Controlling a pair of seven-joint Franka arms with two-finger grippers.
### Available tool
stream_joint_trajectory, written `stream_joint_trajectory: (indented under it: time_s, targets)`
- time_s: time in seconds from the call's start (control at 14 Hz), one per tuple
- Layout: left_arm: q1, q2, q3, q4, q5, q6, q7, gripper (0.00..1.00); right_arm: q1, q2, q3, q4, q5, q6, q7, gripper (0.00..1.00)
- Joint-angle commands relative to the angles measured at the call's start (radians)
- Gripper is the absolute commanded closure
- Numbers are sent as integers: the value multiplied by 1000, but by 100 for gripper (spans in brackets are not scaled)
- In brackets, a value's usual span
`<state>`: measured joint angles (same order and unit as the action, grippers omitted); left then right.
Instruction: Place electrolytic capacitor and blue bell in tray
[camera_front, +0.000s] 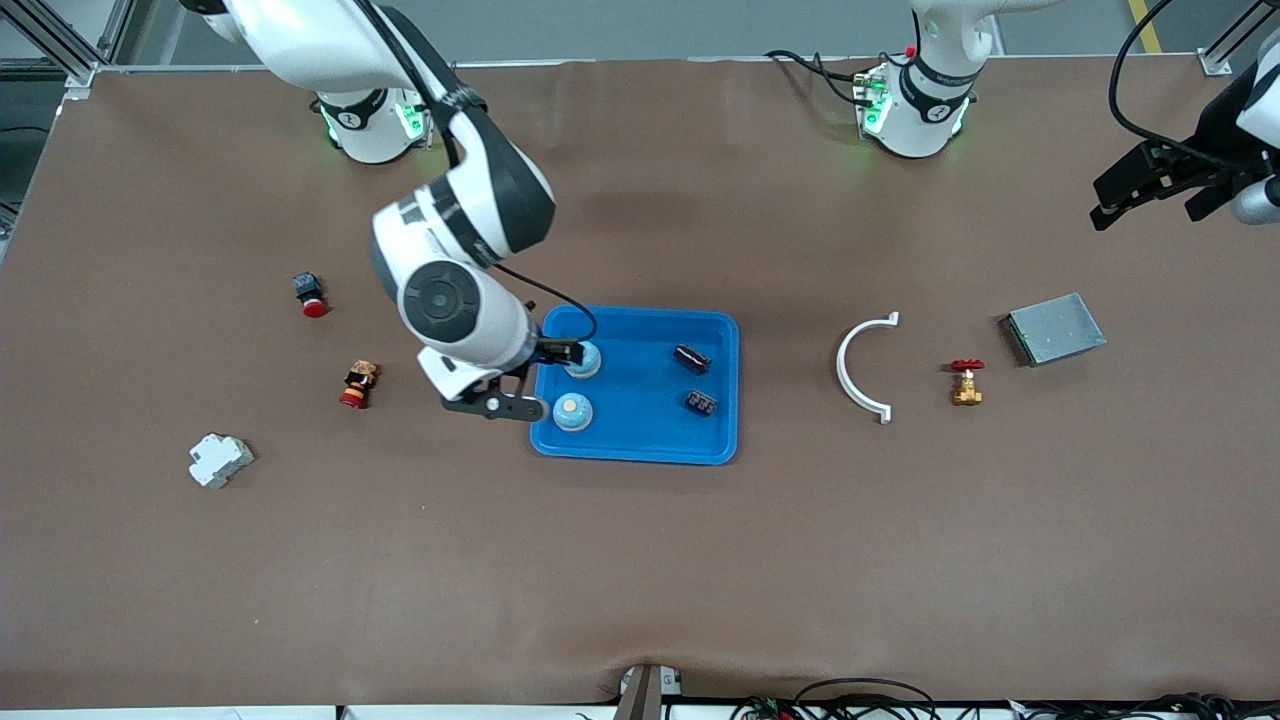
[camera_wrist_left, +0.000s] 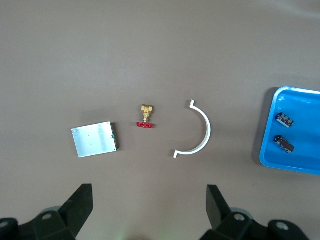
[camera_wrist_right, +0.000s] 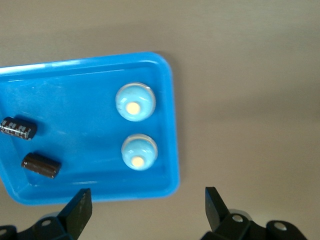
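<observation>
The bright blue tray (camera_front: 640, 425) lies mid-table. In it are two blue bells (camera_front: 572, 411) (camera_front: 588, 362) and two dark electrolytic capacitors (camera_front: 692, 358) (camera_front: 701, 403). My right gripper (camera_front: 530, 380) is open and empty, over the tray's rim at the right arm's end, well above the bells. The right wrist view shows the gripper (camera_wrist_right: 145, 200), both bells (camera_wrist_right: 135, 102) (camera_wrist_right: 139, 151), both capacitors (camera_wrist_right: 18, 127) (camera_wrist_right: 41, 165) and the tray (camera_wrist_right: 90, 130). My left gripper (camera_front: 1150, 185) waits open and empty, high over the left arm's end of the table; it also shows in the left wrist view (camera_wrist_left: 150, 197).
A white curved clip (camera_front: 860, 365), a brass valve with a red handle (camera_front: 966, 381) and a grey metal plate (camera_front: 1053, 328) lie toward the left arm's end. Two red-capped buttons (camera_front: 310, 293) (camera_front: 358, 384) and a white breaker (camera_front: 220, 459) lie toward the right arm's end.
</observation>
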<state>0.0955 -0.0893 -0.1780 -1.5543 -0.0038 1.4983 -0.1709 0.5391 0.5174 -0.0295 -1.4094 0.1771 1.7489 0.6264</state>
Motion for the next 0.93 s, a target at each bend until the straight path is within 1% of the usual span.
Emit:
stream_joint_trajectory:
  time_s: [0.0,0.21,0.36,0.5,0.64,0.85]
  targets:
    - [0,3,-1,22,-10,-20,1,0,-40,-101,7,-34,9,-84,-8,0]
    - [0,3,-1,23,-1,-29,1,0,-83,-187,3,-39,-2,-198,-86,0]
    - [-2,6,-1,23,-1,-29,-1,0,-140,-252,3,-40,-19,-264,-132,0]
    - [0,6,-1,23,-2,-35,-4,0,-185,-316,5,-46,-106,-317,-212,0]
    - [1,5,0,25,-4,-35,-1,0,-252,-388,5,-83,-119,-330,-261,0]
    - [0,9,0,25,-8,-35,2,0,-353,-470,5,-155,-116,-330,-405,0]
